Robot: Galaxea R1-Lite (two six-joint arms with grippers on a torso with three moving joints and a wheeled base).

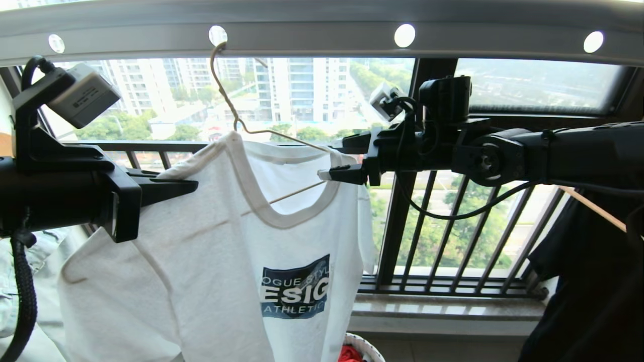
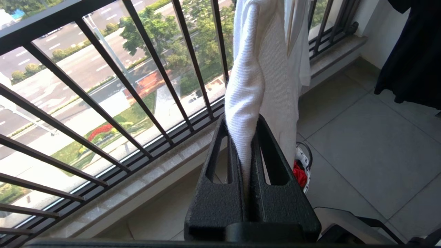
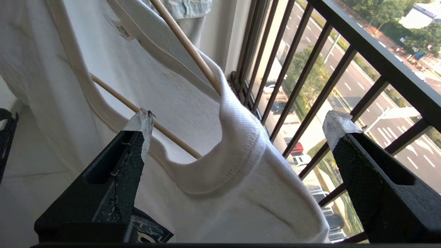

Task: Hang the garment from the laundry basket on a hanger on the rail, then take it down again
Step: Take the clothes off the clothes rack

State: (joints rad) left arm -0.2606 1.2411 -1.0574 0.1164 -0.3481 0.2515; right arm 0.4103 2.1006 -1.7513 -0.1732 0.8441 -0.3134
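The white T-shirt garment (image 1: pixel 216 251) with its navy logo hangs on the thin beige hanger (image 1: pixel 229 100). The hanger's hook sits in a hole of the grey rail (image 1: pixel 322 22). My left gripper (image 1: pixel 186 185) is shut on the garment's left shoulder; white cloth (image 2: pixel 262 69) is pinched between the left gripper's (image 2: pixel 246 162) fingers. My right gripper (image 1: pixel 333 162) stands open at the other shoulder. In the right wrist view the collar and shoulder (image 3: pixel 241 144) lie between the right gripper's (image 3: pixel 240 124) spread fingers, with the hanger (image 3: pixel 186 44) running beyond. The laundry basket (image 1: pixel 365 349) sits below on the floor.
A red cloth (image 2: pixel 299 174) lies in the basket (image 2: pixel 305 156). A black shirt (image 1: pixel 578 281) on a wooden hanger (image 1: pixel 593 208) hangs at the right. The black balcony railing (image 1: pixel 453 226) and stone sill stand just behind. A pale denim garment (image 1: pixel 10 276) hangs at the far left.
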